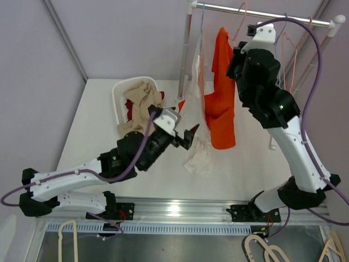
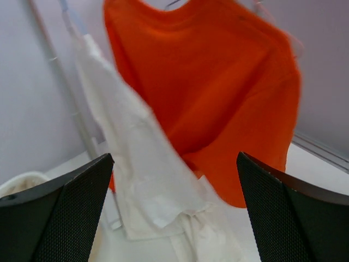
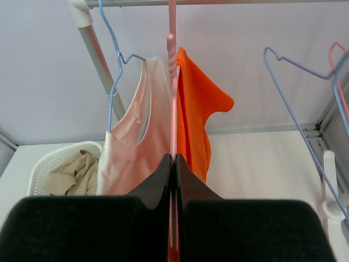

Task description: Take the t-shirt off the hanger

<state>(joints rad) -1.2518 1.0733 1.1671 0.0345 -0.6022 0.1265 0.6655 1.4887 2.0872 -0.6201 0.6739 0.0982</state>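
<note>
An orange t-shirt (image 1: pixel 221 103) (image 2: pixel 218 82) (image 3: pixel 197 103) hangs from a pink hanger (image 3: pixel 172 82) on the clothes rail (image 1: pixel 262 11). My right gripper (image 3: pixel 174 158) (image 1: pixel 235 61) is raised beside the shirt's top and is shut on the hanger's thin pink wire. My left gripper (image 1: pixel 188 123) (image 2: pixel 174 157) is wide open with nothing between its fingers. It faces the lower part of a white sleeveless top (image 1: pixel 193 98) (image 2: pixel 142 164) (image 3: pixel 136 142), which hangs on a blue hanger (image 3: pixel 112 71) just left of the orange shirt. The white top partly covers the orange shirt's left edge.
A white laundry basket (image 1: pixel 117 95) (image 3: pixel 38 169) with beige and red clothes stands at the table's back left. Empty blue and pink hangers (image 1: pixel 294 54) (image 3: pixel 294 87) hang on the rail's right side. The rail's upright post (image 1: pixel 187 49) stands just left of the white top.
</note>
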